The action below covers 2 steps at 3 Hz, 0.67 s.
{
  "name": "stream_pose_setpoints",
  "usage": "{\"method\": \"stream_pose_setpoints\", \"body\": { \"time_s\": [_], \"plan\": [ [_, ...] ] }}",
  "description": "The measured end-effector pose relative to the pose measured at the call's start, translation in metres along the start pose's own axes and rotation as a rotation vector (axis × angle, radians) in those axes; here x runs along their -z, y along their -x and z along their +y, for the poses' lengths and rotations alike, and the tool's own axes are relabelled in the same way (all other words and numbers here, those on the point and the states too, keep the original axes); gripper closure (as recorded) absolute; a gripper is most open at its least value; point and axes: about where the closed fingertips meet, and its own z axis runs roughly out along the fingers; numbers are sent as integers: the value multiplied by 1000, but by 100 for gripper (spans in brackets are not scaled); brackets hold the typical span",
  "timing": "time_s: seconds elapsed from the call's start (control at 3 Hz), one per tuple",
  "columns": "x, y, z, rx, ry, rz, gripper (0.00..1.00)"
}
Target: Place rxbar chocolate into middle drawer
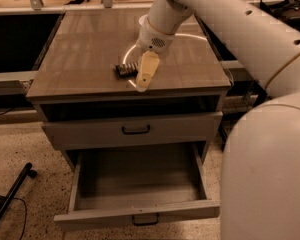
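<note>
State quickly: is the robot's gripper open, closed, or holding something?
Gripper: down at the rxbar chocolate on the cabinet top; open or closed cannot be told.

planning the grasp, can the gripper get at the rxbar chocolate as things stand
Probably yes. The gripper hangs right beside the rxbar chocolate on the cabinet top, and nothing lies over the bar or between them.

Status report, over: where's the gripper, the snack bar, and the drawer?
Gripper low over the cabinet top, just beside the snack bar. Bar lying on top. Middle drawer pulled open.
</note>
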Motion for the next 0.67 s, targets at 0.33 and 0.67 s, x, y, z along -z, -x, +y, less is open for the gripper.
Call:
{"method": "stream_pose_setpoints", "body": {
  "time_s": [0.33,0.67],
  "plan": [
    [-15,3,-7,-10,23,8,0],
    [-29,4,-10,-19,49,21,0]
  ]
}}
